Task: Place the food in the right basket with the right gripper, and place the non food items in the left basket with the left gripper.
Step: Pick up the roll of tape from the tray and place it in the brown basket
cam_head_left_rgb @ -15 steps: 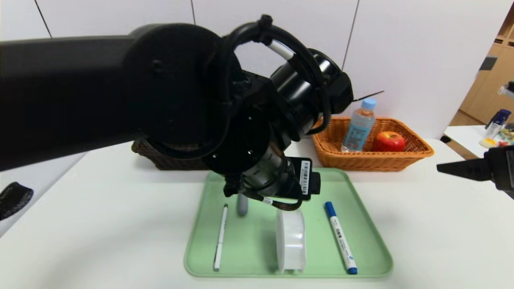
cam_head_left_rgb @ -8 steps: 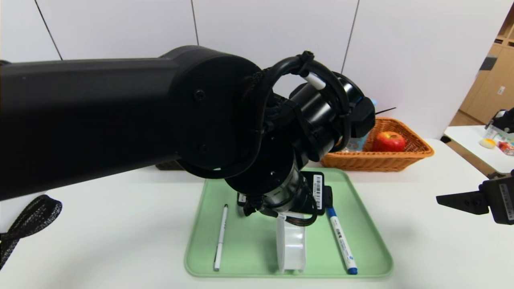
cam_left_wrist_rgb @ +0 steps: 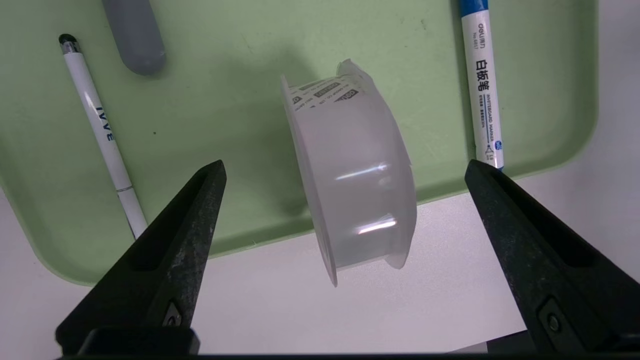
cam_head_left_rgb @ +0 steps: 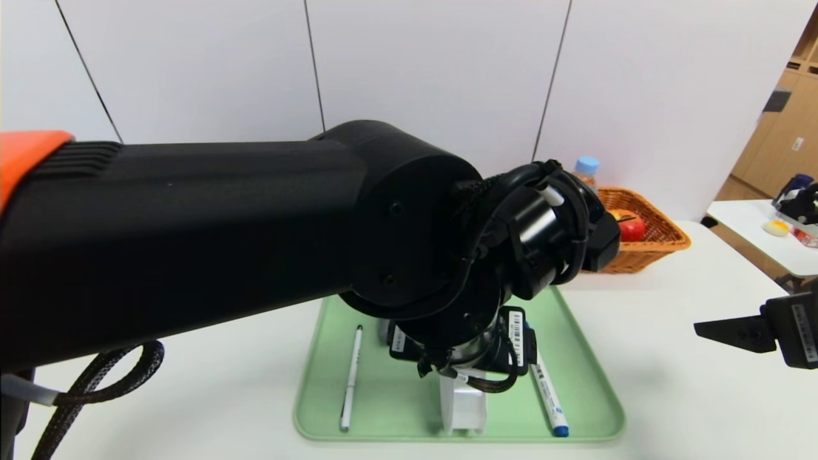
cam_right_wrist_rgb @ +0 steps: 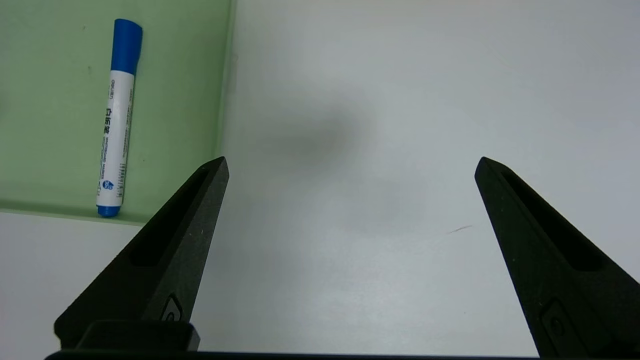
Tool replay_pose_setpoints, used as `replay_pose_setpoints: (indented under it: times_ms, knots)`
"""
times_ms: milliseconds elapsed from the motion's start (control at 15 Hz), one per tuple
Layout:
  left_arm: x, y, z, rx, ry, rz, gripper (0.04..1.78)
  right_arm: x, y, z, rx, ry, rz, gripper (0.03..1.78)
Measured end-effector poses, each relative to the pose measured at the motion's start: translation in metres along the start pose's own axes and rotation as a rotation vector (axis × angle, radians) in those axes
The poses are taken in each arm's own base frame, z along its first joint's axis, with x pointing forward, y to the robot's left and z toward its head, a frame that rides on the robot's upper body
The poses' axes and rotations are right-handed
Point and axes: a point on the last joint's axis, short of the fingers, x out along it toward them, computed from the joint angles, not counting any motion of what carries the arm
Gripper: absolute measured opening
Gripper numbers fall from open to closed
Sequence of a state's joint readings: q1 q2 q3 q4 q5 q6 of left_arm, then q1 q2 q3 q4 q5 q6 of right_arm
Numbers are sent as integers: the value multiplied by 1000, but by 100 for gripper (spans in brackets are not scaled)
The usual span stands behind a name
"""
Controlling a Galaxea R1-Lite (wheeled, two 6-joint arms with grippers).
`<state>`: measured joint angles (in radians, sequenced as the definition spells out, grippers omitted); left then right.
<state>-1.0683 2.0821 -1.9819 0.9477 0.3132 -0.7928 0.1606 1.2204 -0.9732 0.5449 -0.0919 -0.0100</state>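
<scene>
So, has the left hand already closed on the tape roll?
No, the left hand is wide open, both fingers apart from the tape roll.

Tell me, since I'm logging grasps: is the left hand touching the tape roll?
Apart. Left wrist view: left hand open, tray visible between each finger and tape roll.

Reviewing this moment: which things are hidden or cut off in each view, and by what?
- Left basket: head view, fully hidden behind the left arm.
- Peeler: left wrist view shows only its grey handle, cut off by the picture edge.
- Bottle: head view, only the cap clears the arm.
- Apple in the right basket: partly covered.
- Tape roll: head view hides its top under the left gripper.
- Right gripper: open over bare table.
</scene>
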Motion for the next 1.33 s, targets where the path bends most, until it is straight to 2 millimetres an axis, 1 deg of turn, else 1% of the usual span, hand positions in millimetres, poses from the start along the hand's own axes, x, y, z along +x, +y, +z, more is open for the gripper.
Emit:
replay_pose_setpoints:
  times_ms: [267, 667, 1333]
  knots:
    - [13, -4, -4, -6, 27, 15, 169, 3, 0, -4, 14, 19, -3, 170]
    - [27, -7, -6, 1, 45, 31, 169, 7, 0, -7, 14, 42, -3, 170]
    - [36, -9, -6, 1, 43, 34, 169, 12, 0, -8, 11, 39, -4, 170]
